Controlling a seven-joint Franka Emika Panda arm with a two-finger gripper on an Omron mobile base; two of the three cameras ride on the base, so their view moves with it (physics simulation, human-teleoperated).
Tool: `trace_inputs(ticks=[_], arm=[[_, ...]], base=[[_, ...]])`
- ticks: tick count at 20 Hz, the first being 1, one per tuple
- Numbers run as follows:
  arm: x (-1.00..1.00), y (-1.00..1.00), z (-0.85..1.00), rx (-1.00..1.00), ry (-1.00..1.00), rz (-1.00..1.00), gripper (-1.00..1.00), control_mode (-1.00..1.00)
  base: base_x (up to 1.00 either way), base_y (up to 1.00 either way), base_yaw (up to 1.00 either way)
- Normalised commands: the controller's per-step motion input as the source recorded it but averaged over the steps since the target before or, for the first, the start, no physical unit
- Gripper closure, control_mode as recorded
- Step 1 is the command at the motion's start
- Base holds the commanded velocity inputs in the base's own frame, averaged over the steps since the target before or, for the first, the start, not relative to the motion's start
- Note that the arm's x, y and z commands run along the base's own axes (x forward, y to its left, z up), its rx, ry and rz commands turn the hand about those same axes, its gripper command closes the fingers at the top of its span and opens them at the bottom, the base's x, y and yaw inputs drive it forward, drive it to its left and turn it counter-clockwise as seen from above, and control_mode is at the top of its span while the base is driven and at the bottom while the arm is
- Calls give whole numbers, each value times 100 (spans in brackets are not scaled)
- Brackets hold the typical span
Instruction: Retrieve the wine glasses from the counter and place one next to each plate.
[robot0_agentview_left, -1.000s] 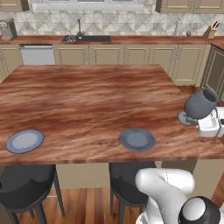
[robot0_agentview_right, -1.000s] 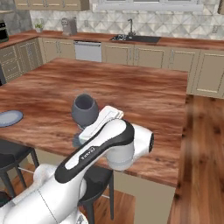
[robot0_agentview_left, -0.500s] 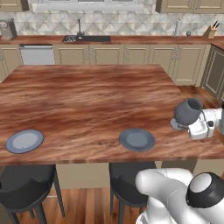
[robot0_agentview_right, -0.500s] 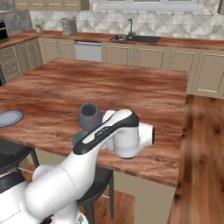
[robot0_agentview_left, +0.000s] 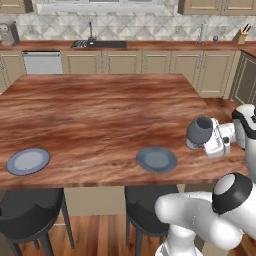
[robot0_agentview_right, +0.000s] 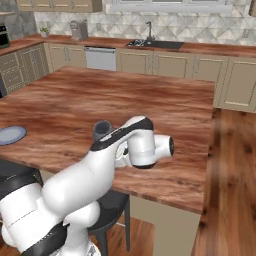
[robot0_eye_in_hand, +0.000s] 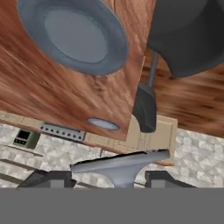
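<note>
My gripper (robot0_agentview_left: 209, 139) is shut on a grey-blue wine glass (robot0_agentview_left: 200, 130), holding it just above the island's right end. The glass hangs to the right of the nearer plate (robot0_agentview_left: 157, 159); whether its foot touches the wood I cannot tell. A second plate (robot0_agentview_left: 28, 161) lies at the island's front left. In the hand view the glass (robot0_eye_in_hand: 120, 164) sits between my fingertips (robot0_eye_in_hand: 168, 178), with the nearer plate (robot0_eye_in_hand: 74, 37) ahead. From the right base, the glass bowl (robot0_agentview_right: 102, 130) shows beyond my forearm. On the far counter (robot0_agentview_left: 150, 46) stands what looks like another small glass (robot0_agentview_left: 215, 39).
Dark stools (robot0_agentview_left: 30, 220) stand under the island's front edge (robot0_agentview_left: 100, 180). On the back counter are a sink (robot0_agentview_left: 97, 44), a white paper-towel roll (robot0_agentview_left: 202, 32) and a knife block (robot0_agentview_left: 241, 36). A coffee machine (robot0_agentview_right: 77, 30) stands at the back left.
The arm has carried the wine glass leftward and slightly lower, from the island's right edge toward the nearer plate. The grip is unchanged and the plates have not moved.
</note>
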Motion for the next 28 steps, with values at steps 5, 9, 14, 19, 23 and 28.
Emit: trace_inputs(ticks=[5,9,14,19,23,28], arm=[[51,0,-29,-2,9,-4,100,-100],[37,0,-29,-1,11,-2,100,-100],[30,-2,-32,-1,9,-2,100,-100],[20,-23,-37,0,2,0,100,-100],[26,-18,-37,0,0,0,100,-100],[38,-5,-41,-2,1,0,100,-100]], base=[[0,0,0],[0,0,0],[0,0,0],[0,0,0],[0,0,0],[0,0,0]])
